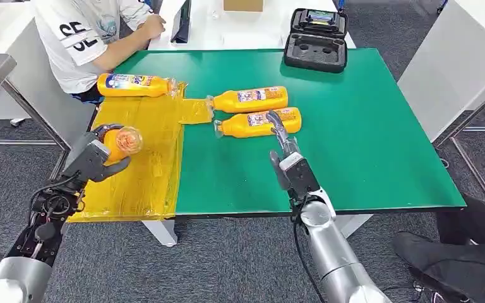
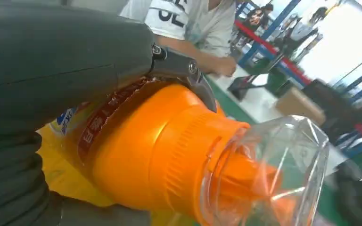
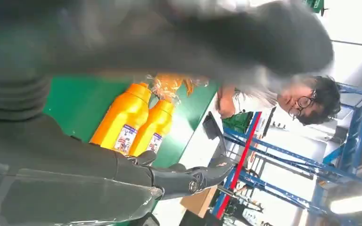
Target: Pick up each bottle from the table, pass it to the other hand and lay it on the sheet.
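Orange plastic bottle (image 1: 121,141) with clear cap, lower left, sits gripped in the left hand (image 1: 91,161) over the yellow sheet (image 1: 145,164); smooth, rigid, best held mid-body. Centre frame, right hand (image 1: 288,158) fingers spread beside two bottles (image 1: 256,110) on the green worktop (image 1: 353,126); another bottle (image 1: 136,85) lies upper left.

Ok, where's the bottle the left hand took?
In the head view the bottle is on the left, gripped in the left hand above the yellow sheet, its clear cap toward the camera.
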`<move>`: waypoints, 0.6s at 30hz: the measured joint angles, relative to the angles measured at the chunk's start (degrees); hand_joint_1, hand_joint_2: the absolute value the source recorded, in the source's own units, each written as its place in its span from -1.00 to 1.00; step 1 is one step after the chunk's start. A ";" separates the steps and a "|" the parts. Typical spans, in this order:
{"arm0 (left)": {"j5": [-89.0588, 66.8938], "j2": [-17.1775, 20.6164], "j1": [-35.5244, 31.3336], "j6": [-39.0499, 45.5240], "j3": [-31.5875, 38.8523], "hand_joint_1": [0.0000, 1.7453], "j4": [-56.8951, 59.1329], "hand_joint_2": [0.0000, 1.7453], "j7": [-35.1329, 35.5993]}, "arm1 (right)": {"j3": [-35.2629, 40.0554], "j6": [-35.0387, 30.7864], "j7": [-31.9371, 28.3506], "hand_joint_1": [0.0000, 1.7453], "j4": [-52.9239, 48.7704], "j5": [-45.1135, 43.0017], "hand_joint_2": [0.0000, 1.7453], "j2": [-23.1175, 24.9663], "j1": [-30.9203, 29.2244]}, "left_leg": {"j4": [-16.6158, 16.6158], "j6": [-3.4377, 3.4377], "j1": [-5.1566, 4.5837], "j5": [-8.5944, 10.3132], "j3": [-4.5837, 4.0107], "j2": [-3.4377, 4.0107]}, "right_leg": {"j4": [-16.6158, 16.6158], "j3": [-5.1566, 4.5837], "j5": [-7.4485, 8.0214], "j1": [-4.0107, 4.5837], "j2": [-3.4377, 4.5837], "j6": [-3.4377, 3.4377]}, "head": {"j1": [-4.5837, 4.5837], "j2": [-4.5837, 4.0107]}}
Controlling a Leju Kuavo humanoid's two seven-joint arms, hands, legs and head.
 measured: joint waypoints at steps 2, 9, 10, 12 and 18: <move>-3.07 0.41 0.57 -0.30 -1.39 1.00 0.04 1.00 1.31 | -0.26 0.11 -0.17 -1.00 0.02 0.00 1.00 -0.02 0.00 | 0.00 0.00 0.00 0.00 0.00 -0.01 | 0.00 -0.01 0.00 0.00 0.00 0.00 | 0.02 0.00; -7.47 2.12 -3.42 -6.60 -6.78 1.00 5.10 1.00 2.58 | -0.90 0.13 -0.31 -1.00 0.44 0.17 1.00 0.02 -0.01 | 0.00 -0.02 0.01 0.03 -0.01 -0.02 | 0.00 0.00 0.01 0.01 -0.01 -0.01 | 0.02 0.00; -7.93 2.21 -4.38 -6.84 -7.45 1.00 6.17 1.00 2.77 | -0.90 0.17 -0.37 -1.00 0.57 0.26 1.00 0.04 -0.01 | 0.00 -0.04 0.01 0.04 -0.01 -0.01 | 0.01 -0.01 0.01 0.01 -0.01 -0.01 | 0.02 0.00; -8.96 2.36 -6.02 -7.32 -8.59 1.00 7.70 1.00 3.43 | -0.94 0.20 -0.39 -1.00 0.72 0.33 1.00 0.04 -0.01 | 0.00 -0.04 0.01 0.06 -0.01 -0.01 | 0.01 -0.01 0.02 0.01 0.00 -0.02 | 0.02 0.00; -10.73 2.64 -10.09 -8.37 -11.10 1.00 11.08 1.00 4.46 | -1.27 0.20 -0.41 -1.00 0.98 0.37 1.00 0.07 -0.01 | 0.00 -0.04 0.01 0.07 -0.02 -0.02 | 0.02 -0.01 0.02 0.01 -0.01 -0.01 | 0.04 0.00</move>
